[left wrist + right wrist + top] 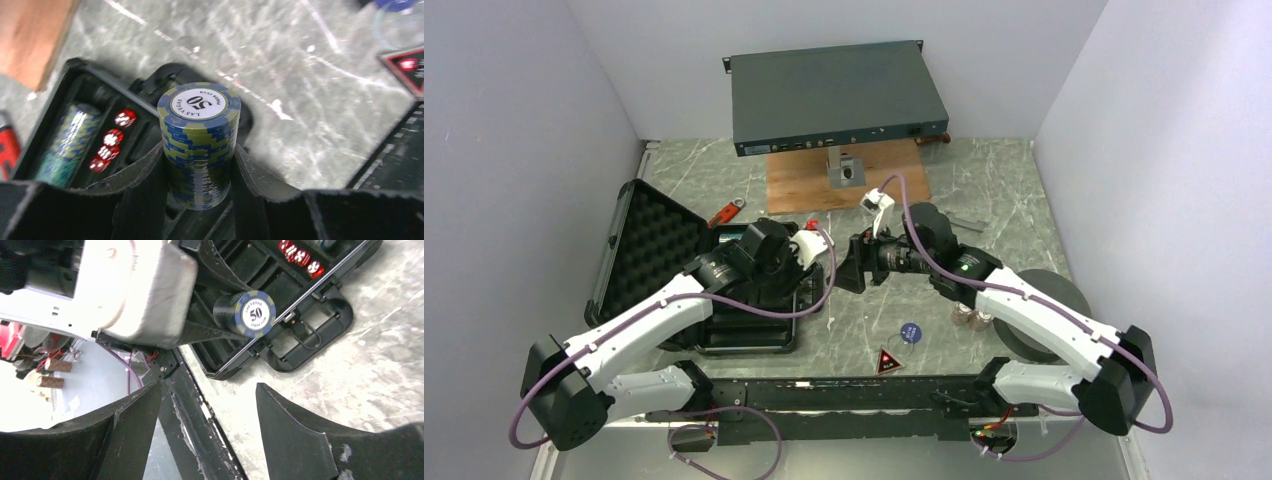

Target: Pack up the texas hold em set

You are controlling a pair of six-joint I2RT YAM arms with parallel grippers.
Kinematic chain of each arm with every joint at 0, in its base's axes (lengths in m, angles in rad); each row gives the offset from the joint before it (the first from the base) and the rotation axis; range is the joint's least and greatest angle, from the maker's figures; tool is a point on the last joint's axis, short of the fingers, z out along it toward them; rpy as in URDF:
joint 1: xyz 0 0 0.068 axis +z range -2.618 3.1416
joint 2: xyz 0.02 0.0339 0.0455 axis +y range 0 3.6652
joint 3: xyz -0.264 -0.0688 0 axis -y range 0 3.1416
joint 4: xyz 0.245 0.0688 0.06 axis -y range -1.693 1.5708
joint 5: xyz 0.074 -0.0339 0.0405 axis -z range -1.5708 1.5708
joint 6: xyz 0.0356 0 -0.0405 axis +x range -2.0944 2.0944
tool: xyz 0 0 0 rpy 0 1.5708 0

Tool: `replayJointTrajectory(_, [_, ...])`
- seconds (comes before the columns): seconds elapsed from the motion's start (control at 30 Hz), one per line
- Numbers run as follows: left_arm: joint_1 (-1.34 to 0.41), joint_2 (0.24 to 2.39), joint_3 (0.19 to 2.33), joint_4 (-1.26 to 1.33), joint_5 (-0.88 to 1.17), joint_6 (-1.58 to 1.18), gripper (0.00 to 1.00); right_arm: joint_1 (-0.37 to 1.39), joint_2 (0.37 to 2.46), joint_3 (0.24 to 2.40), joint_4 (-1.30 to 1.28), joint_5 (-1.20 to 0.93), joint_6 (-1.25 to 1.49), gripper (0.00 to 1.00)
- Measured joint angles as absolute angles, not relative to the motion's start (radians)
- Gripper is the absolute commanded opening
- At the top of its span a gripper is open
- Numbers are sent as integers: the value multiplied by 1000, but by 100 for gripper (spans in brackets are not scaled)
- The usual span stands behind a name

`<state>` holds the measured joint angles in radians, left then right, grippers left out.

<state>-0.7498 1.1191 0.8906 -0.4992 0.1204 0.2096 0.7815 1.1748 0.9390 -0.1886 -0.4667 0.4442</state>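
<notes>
Grey marbled tabletop [1014, 190] fills a white-walled booth; at the back a flat grey rack unit [834, 95] sits raised above a wooden board [789, 185].

At the left lies the black case [746, 346], open, its lid of egg-crate foam [652, 240] tilted up and away to the left. The left gripper [199, 170] hangs over the case's right edge by the handle [310, 342]; its fingers [145, 175] are closed about halfway, pressing both sides of an upright blue-and-olive chip stack [200, 125] whose top chip reads 50. The stack is clear of the tray below. Inside the tray a second chip stack [67, 142] lies on its side in a slot; just beside it four red dice [112, 142] lie in a row.

The right gripper [207, 390] faces the left one from close by; its fingers [292, 432] stand wide apart with nothing between them, touching neither the held stack nor the case.

On the tabletop in front of the arms the blue round disc [910, 331] lies near the red triangle marker [888, 360], both well apart from the case; two short stacks [972, 318] stand under the right arm, just beside a dark grey foam ring [1069, 295].
</notes>
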Motion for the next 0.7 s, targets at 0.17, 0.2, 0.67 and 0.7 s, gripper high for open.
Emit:
replayJointTrajectory(0.17, [-749,1119,891,-529,-29,268,0,782,1101,939,-208,-385,422,74])
replayJointTrajectory(0.2, [-749,1119,891,-537,-56,277,0,782,1091,939,-213,-370,419,74])
replayJointTrajectory(0.67, [-697,1074,894,-676,-297,522,0,782,1010,893,-243,-266,392,74])
replayJointTrajectory(0.7, [-665,1074,900,-693,-276,540,0,782,1010,886,-243,-266,392,74])
